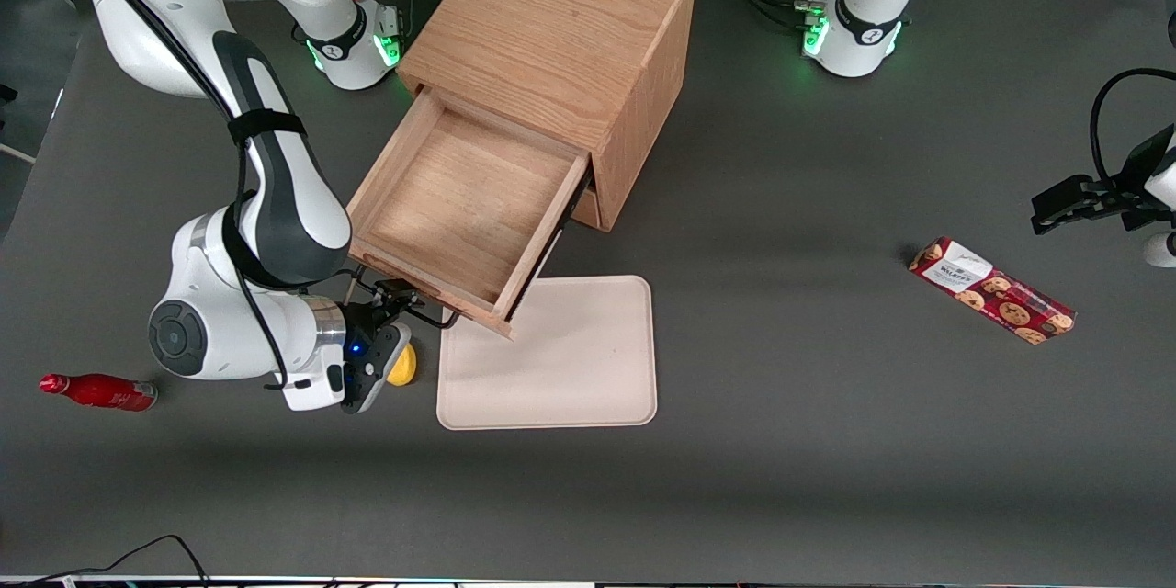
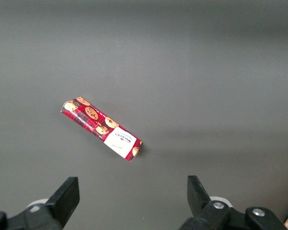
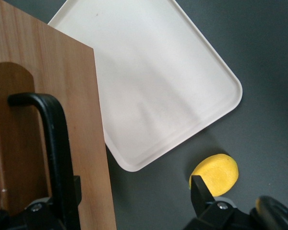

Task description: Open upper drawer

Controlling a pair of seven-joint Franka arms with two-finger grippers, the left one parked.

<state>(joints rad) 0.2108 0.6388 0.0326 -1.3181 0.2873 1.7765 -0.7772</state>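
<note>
Upper drawer [image 1: 459,202] pulled well out of cabinet [image 1: 560,28], front overhanging tray [image 1: 551,358]. Hand [image 1: 397,301] at drawer front, fingers apart astride handle bar [image 3: 55,143], not clamped. Bar axis runs along front; pull dir = toward camera.

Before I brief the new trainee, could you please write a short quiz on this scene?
1. True or false: the upper drawer stands pulled out and holds nothing.
2. Which thing lies nearest the gripper, whose fingers are at the drawer's handle? A) yellow object B) cookie box C) red bottle
3. What does the open drawer's front corner overhang?
Key: 1 true; 2 A; 3 the tray.
</note>
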